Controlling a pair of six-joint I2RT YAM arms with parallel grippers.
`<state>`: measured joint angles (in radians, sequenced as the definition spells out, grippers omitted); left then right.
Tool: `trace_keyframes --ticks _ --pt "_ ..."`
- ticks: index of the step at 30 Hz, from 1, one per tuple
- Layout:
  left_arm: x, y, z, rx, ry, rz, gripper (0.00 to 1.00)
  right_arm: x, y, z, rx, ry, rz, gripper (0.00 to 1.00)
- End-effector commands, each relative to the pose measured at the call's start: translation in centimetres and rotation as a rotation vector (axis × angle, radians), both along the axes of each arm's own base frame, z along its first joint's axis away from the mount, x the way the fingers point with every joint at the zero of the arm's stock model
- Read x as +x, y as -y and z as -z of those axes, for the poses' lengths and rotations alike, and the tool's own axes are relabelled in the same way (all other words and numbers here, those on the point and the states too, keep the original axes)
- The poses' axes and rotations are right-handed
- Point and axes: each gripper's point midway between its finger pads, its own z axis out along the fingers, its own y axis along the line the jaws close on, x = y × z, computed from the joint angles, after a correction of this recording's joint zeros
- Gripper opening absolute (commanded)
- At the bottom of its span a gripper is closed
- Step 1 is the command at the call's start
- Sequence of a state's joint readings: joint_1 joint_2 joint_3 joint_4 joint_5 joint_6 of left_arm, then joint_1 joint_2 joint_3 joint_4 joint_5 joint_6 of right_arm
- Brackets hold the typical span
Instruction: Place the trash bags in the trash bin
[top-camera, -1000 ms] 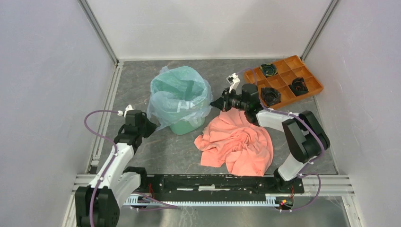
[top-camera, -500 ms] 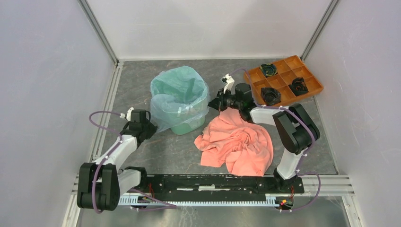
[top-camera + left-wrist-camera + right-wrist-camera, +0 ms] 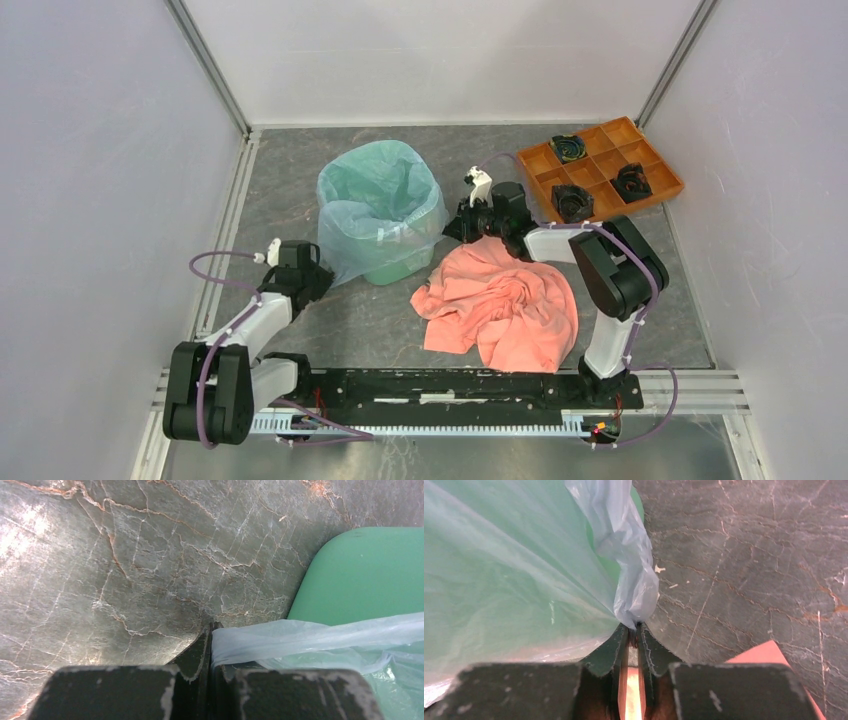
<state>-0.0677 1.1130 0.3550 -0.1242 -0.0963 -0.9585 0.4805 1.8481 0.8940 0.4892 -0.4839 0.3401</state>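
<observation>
The mint-green trash bin (image 3: 392, 268) stands upright left of the table's middle. The pale blue-grey trash bag (image 3: 375, 195) lines it, its mouth folded out over the rim and hanging down the sides. My left gripper (image 3: 318, 277) is low at the bin's left side, shut on the bag's hem (image 3: 280, 640), with the green bin wall (image 3: 365, 575) beyond. My right gripper (image 3: 449, 226) is at the bin's right side, shut on a bunched fold of the bag (image 3: 634, 580), close above the table.
A crumpled salmon-pink cloth (image 3: 505, 305) lies right of the bin, under the right arm. An orange compartment tray (image 3: 600, 165) with dark objects sits at the back right. White walls enclose the grey marbled table (image 3: 300, 170).
Both grippers have moved down the bin's sides, drawing the bag's edge lower. The left one went down and toward me, the right one slightly toward me and lower.
</observation>
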Motion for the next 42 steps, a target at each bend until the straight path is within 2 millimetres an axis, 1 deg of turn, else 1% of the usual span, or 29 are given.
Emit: trace_keyframes --ticks 1,3,5,8,10,12,13,15,16,17,18,19,20,21,22,24,26,28,31,33,35,37,40,42 --pt "-1.3 -0.8 1.1 -0.001 -0.044 -0.076 0.09 0.9 0.6 1.1 -0.074 0.017 0.017 0.17" --pt "-1.8 -0.9 1.2 -0.011 -0.045 -0.098 0.09 1.0 0.8 1.2 -0.092 0.015 0.022 0.19" --pt "-2.5 -0.8 1.6 -0.024 -0.055 -0.113 0.07 1.3 1.4 1.0 -0.128 0.013 0.047 0.2" --pt "-3.9 -1.0 2.7 -0.027 -0.085 -0.131 0.03 1.8 2.4 -0.7 -0.158 0.064 0.089 0.24" --pt "-4.5 -1.2 3.2 -0.023 -0.095 -0.142 0.02 2.0 2.8 -1.4 -0.164 0.095 0.11 0.24" --pt "-4.7 -1.3 3.1 -0.016 -0.097 -0.149 0.02 2.3 2.6 -1.3 -0.167 0.094 0.11 0.23" --pt "-4.6 -1.5 2.9 -0.012 -0.094 -0.154 0.02 2.4 2.4 -0.9 -0.17 0.079 0.1 0.23" --pt "-4.1 -1.6 2.0 -0.001 -0.074 -0.151 0.04 2.3 2.2 -0.2 -0.168 0.05 0.089 0.23" --pt "-3.8 -1.9 1.4 0.012 -0.067 -0.155 0.06 2.2 2.2 -0.1 -0.174 0.043 0.088 0.24" --pt "-3.6 -2.2 0.8 0.034 -0.061 -0.161 0.12 2.2 2.5 -0.4 -0.186 0.051 0.093 0.3" --pt "-3.5 -2.6 0.1 0.051 -0.053 -0.17 0.23 2.3 3.1 -0.7 -0.207 0.059 0.115 0.39" --pt "-3.4 -3.0 -0.7 0.069 -0.044 -0.181 0.36 2.5 4.1 -1.2 -0.244 0.068 0.157 0.47" --pt "-3.4 -3.4 -1.4 0.088 -0.029 -0.191 0.46 2.8 4.9 -1.9 -0.281 0.087 0.188 0.54" --pt "-3.4 -3.8 -2.0 0.104 -0.012 -0.203 0.57 3.0 6.0 -2.8 -0.321 0.111 0.225 0.58" --pt "-3.3 -4.2 -2.7 0.12 0.006 -0.213 0.64 3.3 7.0 -4.1 -0.351 0.142 0.26 0.64" --pt "-3.2 -5.0 -4.4 0.152 0.051 -0.237 0.7 3.4 8.3 -6.3 -0.395 0.185 0.301 0.71" --pt "-3.2 -5.5 -5.7 0.172 0.074 -0.26 0.77 3.2 9.4 -8.0 -0.432 0.207 0.329 0.75" --pt "-3.2 -6.5 -7.7 0.21 0.1 -0.298 0.81 3.3 10.1 -10.0 -0.447 0.23 0.36 0.78" --pt "-2.9 -7.9 -11.1 0.276 0.172 -0.332 0.88 3.2 10.3 -13.1 -0.426 0.276 0.373 0.83" --pt "-2.4 -8.6 -14.6 0.338 0.246 -0.317 0.9 3.1 9.9 -15.0 -0.4 0.299 0.357 0.86" --pt "-1.2 -8.5 -18.6 0.4 0.334 -0.235 0.93 2.9 9.0 -16.8 -0.353 0.319 0.319 0.87" --pt "0.1 -6.8 -22.7 0.458 0.427 -0.044 0.94 2.1 7.4 -17.9 -0.286 0.324 0.253 0.87" --pt "1.5 -2.3 -29.0 0.41 0.64 0.216 0.93 0.8 5.5 -18.5 -0.211 0.325 0.174 0.87" --pt "2.2 1.0 -31.9 0.358 0.743 0.391 0.93 -0.1 4.9 -18.1 -0.194 0.314 0.147 0.87"
